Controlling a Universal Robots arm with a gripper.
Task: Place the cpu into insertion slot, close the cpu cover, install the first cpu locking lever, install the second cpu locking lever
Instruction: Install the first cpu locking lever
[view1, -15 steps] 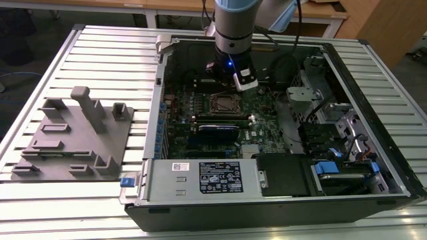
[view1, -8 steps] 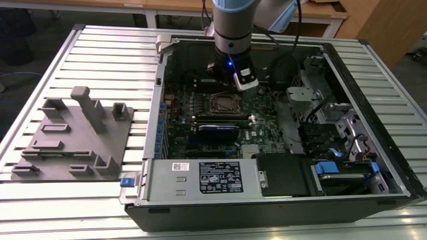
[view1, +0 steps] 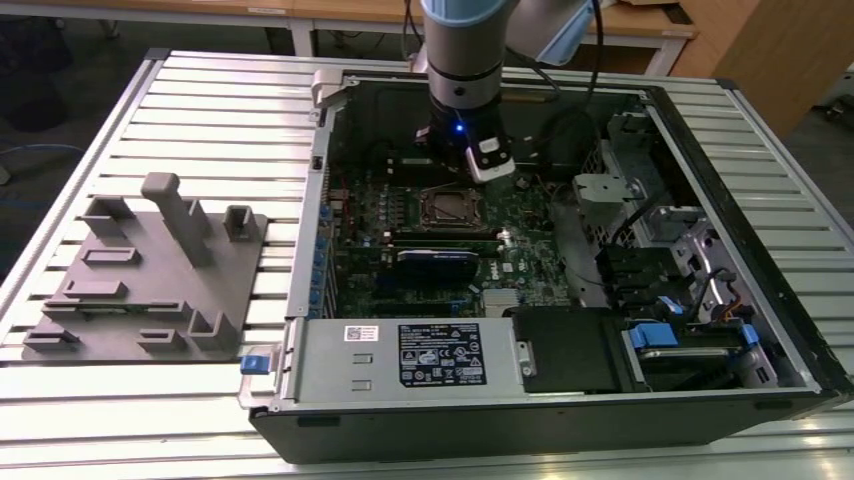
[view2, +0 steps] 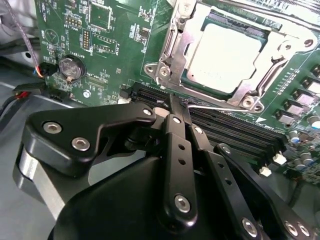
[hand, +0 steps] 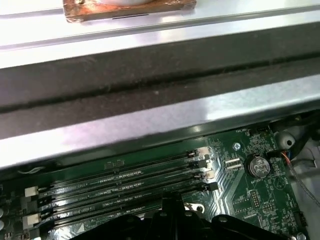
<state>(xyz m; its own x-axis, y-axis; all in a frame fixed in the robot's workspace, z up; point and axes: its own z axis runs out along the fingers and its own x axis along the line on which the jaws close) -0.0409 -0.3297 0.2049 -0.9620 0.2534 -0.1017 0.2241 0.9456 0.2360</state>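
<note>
The cpu (view2: 226, 55) lies seated just beyond the closed jaws.

A slatted metal table (view1: 200, 100) carries an open computer case (view1: 534, 428) and a grey fixture plate (view1: 134, 300).

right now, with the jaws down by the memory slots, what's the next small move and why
Probably a small nudge to bring the shut jaws onto the thin silver lever beside their tips. In the second wrist view the cpu lies under the lowered cpu cover, while that lever juts out over the memory slots, seemingly unlatched.
</note>
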